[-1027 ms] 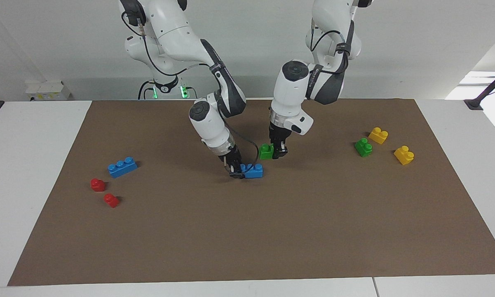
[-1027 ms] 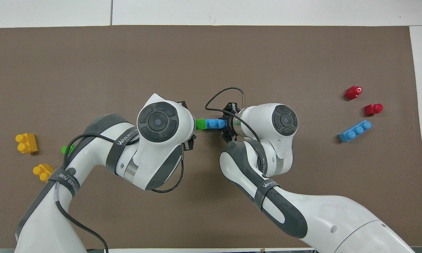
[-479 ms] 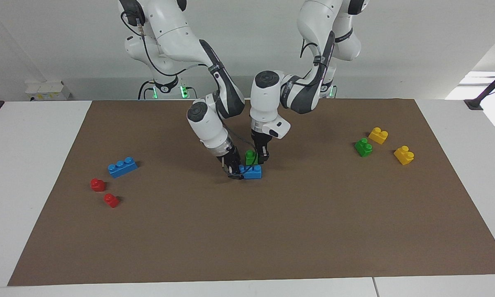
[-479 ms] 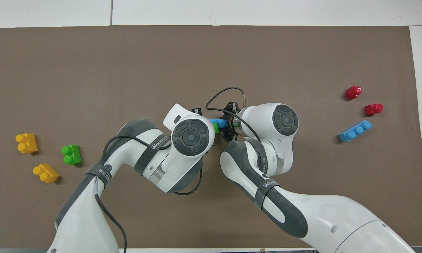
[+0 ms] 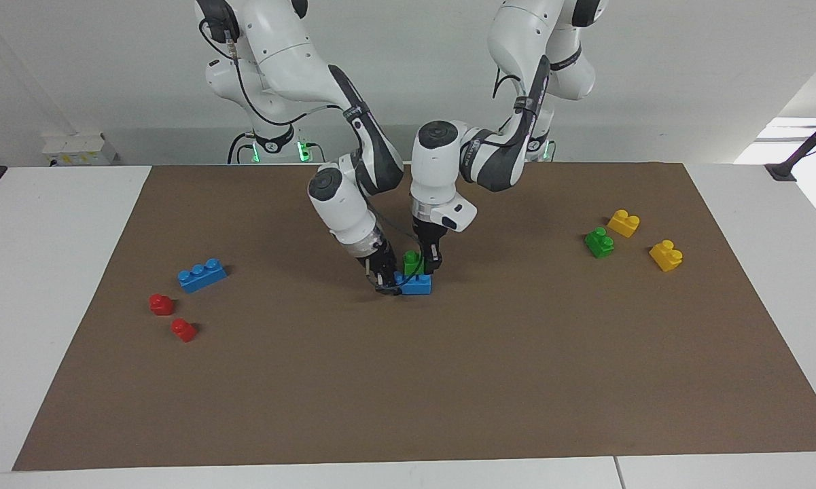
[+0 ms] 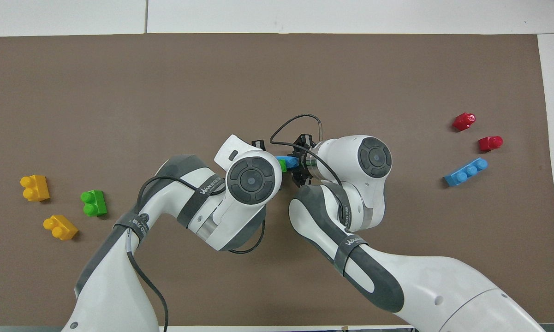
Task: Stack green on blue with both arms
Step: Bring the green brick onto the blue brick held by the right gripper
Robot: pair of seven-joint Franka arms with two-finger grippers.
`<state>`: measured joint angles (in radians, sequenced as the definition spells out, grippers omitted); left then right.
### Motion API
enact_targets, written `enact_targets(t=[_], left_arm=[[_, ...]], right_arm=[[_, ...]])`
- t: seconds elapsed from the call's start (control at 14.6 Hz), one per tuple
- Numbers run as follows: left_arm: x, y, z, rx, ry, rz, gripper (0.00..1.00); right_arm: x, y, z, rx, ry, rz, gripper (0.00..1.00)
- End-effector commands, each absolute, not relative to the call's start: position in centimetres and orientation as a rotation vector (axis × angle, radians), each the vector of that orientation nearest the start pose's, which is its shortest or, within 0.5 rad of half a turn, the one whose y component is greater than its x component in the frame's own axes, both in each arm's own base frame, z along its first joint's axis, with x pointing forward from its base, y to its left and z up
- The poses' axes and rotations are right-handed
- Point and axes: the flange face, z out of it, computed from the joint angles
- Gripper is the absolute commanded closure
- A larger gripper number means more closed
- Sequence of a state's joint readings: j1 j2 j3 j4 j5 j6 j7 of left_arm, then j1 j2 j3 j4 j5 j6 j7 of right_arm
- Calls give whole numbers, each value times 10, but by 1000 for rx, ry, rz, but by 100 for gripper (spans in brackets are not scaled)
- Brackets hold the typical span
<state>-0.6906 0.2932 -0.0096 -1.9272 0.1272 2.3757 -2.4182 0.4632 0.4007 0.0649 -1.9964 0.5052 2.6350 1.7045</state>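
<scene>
Your left gripper [image 5: 427, 261] grips the light, rigid green brick [image 5: 412, 261] by its sides atop the blue brick [image 5: 416, 282], which your right gripper [image 5: 386, 280] clamps at one end.

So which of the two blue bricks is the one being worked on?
The blue brick at mid-table, held by the right gripper, with a green brick on it in the left gripper. The other blue brick lies untouched beside the red bricks.

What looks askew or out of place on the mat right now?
The green brick is out of line with the blue one, jutting past its near side. The small green plastic brick sits level on the long blue plastic brick, between the left gripper and right gripper. The other bricks lie flat.
</scene>
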Motion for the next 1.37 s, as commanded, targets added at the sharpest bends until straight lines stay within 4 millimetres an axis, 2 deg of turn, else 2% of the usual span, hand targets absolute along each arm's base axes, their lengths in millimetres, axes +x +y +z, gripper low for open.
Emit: enact_targets(t=[0.0, 0.41, 0.55, 0.82, 1.03, 1.23, 1.3], left_arm=[[488, -406, 351, 2011, 2171, 168, 100], [488, -408, 343, 2023, 2155, 180, 100], [488, -409, 333, 2036, 2157, 186, 100], [491, -409, 333, 2042, 2145, 206, 100], [493, -411, 318, 2049, 2153, 207, 100], [494, -409, 318, 2072, 2135, 228, 100], [494, -408, 319, 2094, 2108, 260, 10]], right_arm=[[546, 288, 260, -1948, 2017, 259, 100], [546, 286, 259, -1947, 2020, 258, 100], [546, 286, 258, -1948, 2021, 258, 100], [545, 285, 258, -1949, 2022, 259, 100], [545, 283, 257, -1941, 2024, 248, 100], [544, 282, 255, -1941, 2029, 248, 100], [545, 281, 255, -1941, 2029, 247, 100]])
